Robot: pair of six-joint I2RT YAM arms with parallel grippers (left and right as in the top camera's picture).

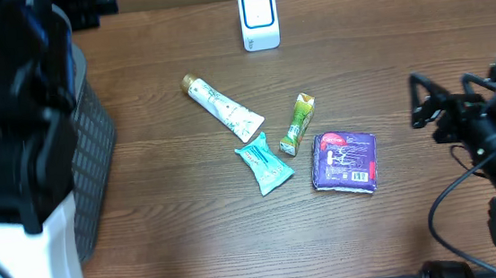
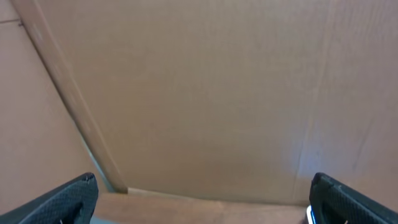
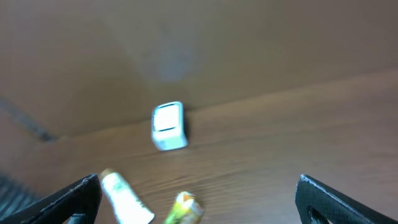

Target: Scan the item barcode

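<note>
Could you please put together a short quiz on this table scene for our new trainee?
1. How many products lie on the table in front of the scanner?
2. True or false: both arms' jaws stand open.
3. Which item lies nearest the right arm? A tube; B purple pack; C teal sachet.
Key: 1 four; 2 true; 3 B.
</note>
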